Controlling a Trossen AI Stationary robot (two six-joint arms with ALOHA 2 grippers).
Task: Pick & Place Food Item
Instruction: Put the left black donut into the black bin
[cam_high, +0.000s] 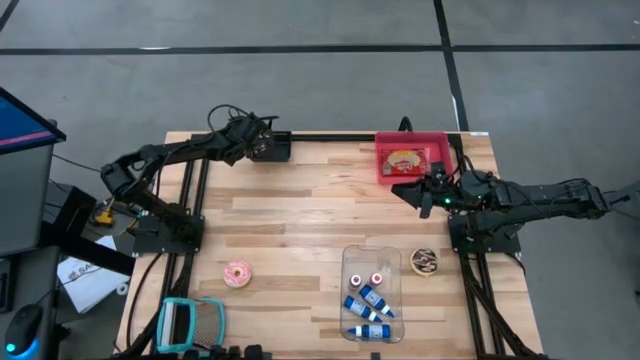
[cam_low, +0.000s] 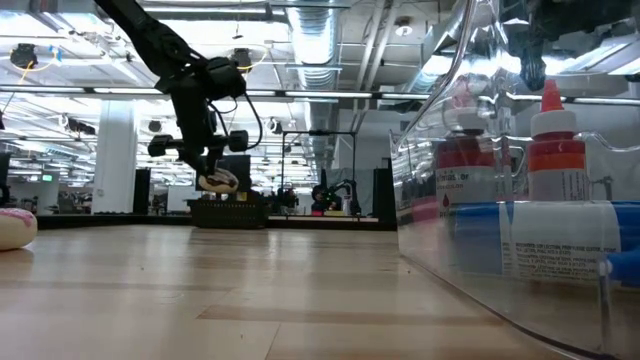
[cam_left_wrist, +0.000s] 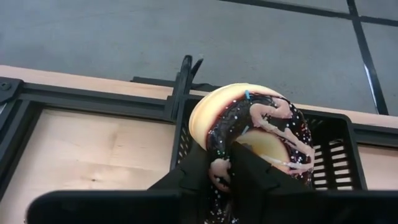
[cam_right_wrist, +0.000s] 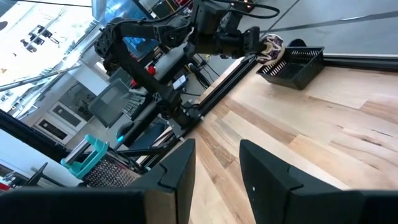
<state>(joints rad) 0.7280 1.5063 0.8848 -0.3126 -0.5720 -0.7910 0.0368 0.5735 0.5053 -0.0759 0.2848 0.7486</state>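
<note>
1. Clearly the carry is almost finished: at the far left of the worktop (cam_high: 300, 215), the left claw (cam_left_wrist: 231, 169) is clenched on a chocolate-glazed donut (cam_left_wrist: 254, 127), holding it above the small black basket (cam_left_wrist: 336, 158) at the far edge.
2. Left to do, by my judgement: lower the donut, let go, and pull away.
3. Nearer the front, a pink donut (cam_high: 238, 273) lies untouched, with a clear bin (cam_high: 371, 293) of bottles and another chocolate donut (cam_high: 425, 262) further right.
4. At the right, the right claw (cam_right_wrist: 216, 163) waits beside the red tray (cam_high: 411, 160), fingers parted and empty.
</note>
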